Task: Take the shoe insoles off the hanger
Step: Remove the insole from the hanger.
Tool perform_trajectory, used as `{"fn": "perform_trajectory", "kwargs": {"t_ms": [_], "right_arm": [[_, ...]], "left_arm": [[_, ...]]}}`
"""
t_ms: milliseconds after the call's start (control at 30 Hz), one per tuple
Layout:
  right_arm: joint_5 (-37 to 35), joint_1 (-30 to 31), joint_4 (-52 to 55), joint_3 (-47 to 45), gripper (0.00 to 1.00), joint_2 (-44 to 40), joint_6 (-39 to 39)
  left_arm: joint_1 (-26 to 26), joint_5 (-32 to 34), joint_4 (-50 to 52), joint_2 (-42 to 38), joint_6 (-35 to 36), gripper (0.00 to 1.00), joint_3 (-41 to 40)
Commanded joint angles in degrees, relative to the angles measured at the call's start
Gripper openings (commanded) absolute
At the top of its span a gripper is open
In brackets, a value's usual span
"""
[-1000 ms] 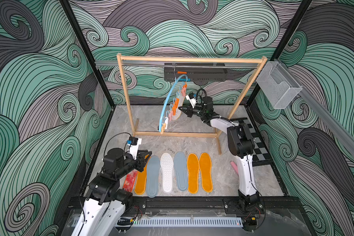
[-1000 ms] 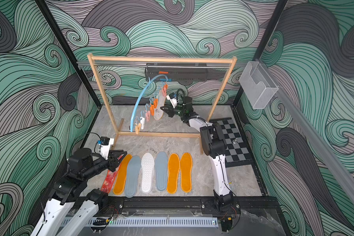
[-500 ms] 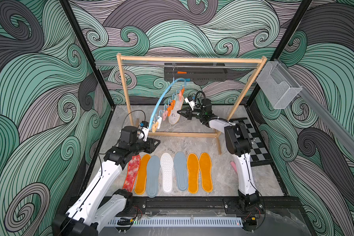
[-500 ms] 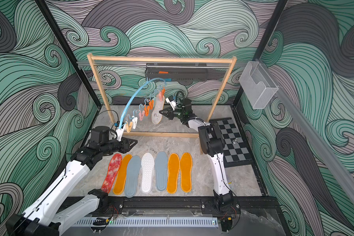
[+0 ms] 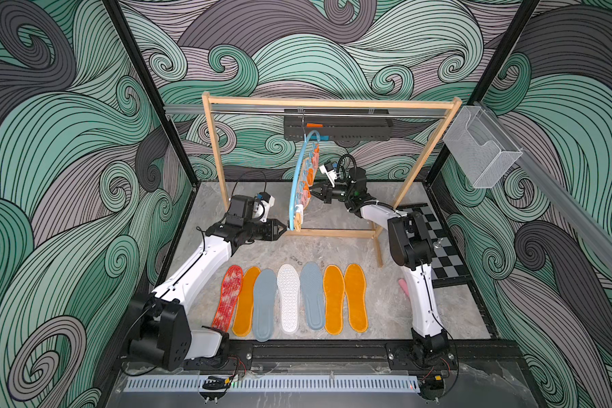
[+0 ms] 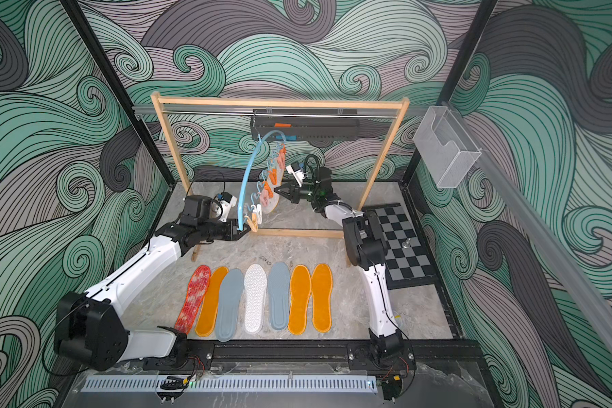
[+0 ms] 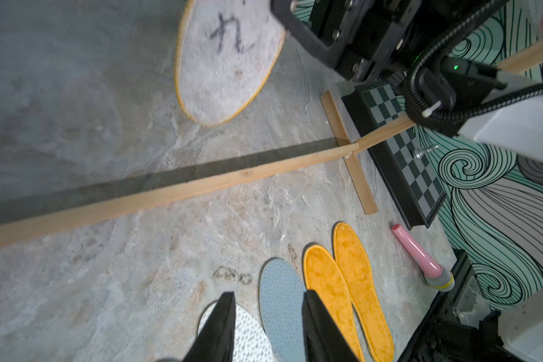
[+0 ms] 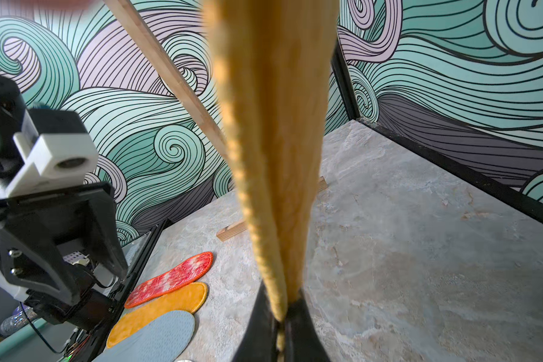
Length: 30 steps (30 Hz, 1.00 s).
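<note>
The light blue hanger (image 5: 296, 180) (image 6: 245, 183) hangs from the rack's rod, with small orange and pink clips along it. One of the shoe insoles (image 7: 226, 62) (image 8: 270, 125), pale felt with an orange edge, hangs from a clip. My right gripper (image 5: 313, 191) (image 8: 281, 301) is shut on its edge. My left gripper (image 5: 282, 229) (image 6: 248, 229) (image 7: 268, 294) is open, with nothing between its fingers, close beside the hanger's lower end. Several more insoles (image 5: 288, 300) (image 6: 255, 300) lie flat in a row on the floor: red mottled, orange, grey-blue and white dotted.
The wooden-framed rack (image 5: 329, 103) stands across the back, its base bar (image 7: 176, 191) on the floor. A black box (image 5: 336, 129) hangs behind it. A chessboard (image 5: 435, 240) and a pink stick (image 7: 417, 254) lie at the right. A clear holder (image 5: 481, 148) is on the right wall.
My left arm left the red mottled insole on the floor and reached back to the hanger's lower end. The hanger swung left, then back. My right gripper kept its hold.
</note>
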State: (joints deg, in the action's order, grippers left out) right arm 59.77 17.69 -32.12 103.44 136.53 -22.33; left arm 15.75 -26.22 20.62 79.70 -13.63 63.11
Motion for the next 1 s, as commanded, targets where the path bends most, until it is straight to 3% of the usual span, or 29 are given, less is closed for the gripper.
{"fn": "perform_trajectory", "kwargs": {"t_ms": [0, 167, 433, 667, 967], "right_arm": [[2.8, -0.22, -2.02, 1.48, 0.0, 0.83, -1.4], [4.34, -0.29, -2.4, 1.82, 0.0, 1.23, -2.45], [7.16, -0.5, -3.11, 4.1, 0.0, 3.11, -4.67], [8.82, -0.55, -3.16, 4.79, 0.0, 3.81, -5.14], [10.13, -0.49, -5.11, 5.37, 0.0, 4.4, -7.71]], "left_arm": [[-0.55, 1.44, -3.8, 5.93, -0.8, 0.37, 8.21], [-1.33, 0.32, -6.41, 16.96, 3.13, 0.38, 19.37], [-4.61, -14.42, -9.97, 30.71, 10.03, 0.4, 33.99], [-6.8, -27.38, -19.68, 37.79, 5.75, 0.44, 38.86], [-6.89, -34.19, -23.86, 43.46, 5.1, 0.49, 47.02]]}}
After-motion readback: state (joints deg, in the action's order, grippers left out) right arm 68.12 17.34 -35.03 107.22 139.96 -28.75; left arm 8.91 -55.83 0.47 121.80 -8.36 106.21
